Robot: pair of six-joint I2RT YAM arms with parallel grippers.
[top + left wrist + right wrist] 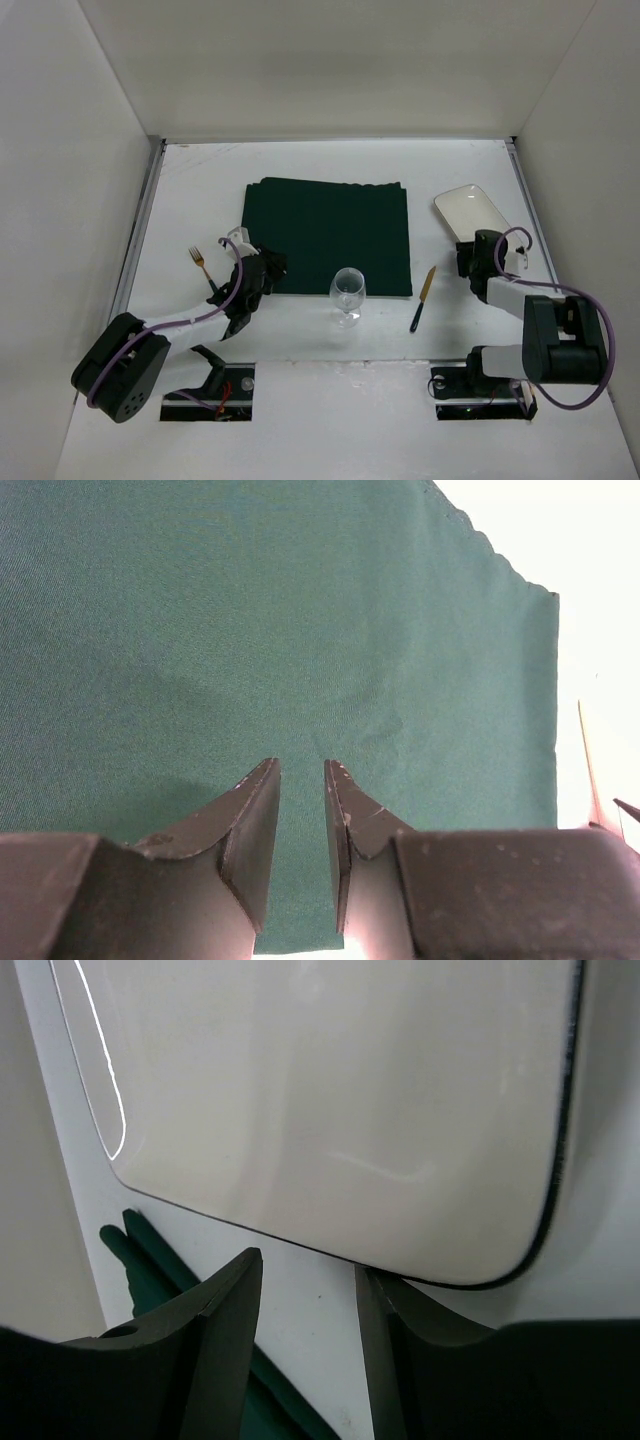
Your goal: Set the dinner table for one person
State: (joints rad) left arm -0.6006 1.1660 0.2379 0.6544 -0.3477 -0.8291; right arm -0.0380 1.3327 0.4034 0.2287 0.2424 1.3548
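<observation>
Currently the left gripper (300, 770) sits over the near-left corner of the dark green woven placemat (250, 630), its dark wedge-shaped jaws a narrow slit apart with nothing between. The right gripper (308, 1265) is released, jaws parted at the near rim of the glossy cream rounded-rectangle plate (330, 1090), far right. The dinner table (300, 160), a matte white flat top, lies under everything and carries a clear stemmed glass (348, 295) at the mat's near edge.

Bright, even light from above washes the dinner table (200, 190) almost white, leaving only faint, soft shadows. In the left wrist view the bare top burns out to glare beside the crisply textured placemat (250, 630). 1 thin glare streak curves across the plate (350, 1110) in the right wrist view.
</observation>
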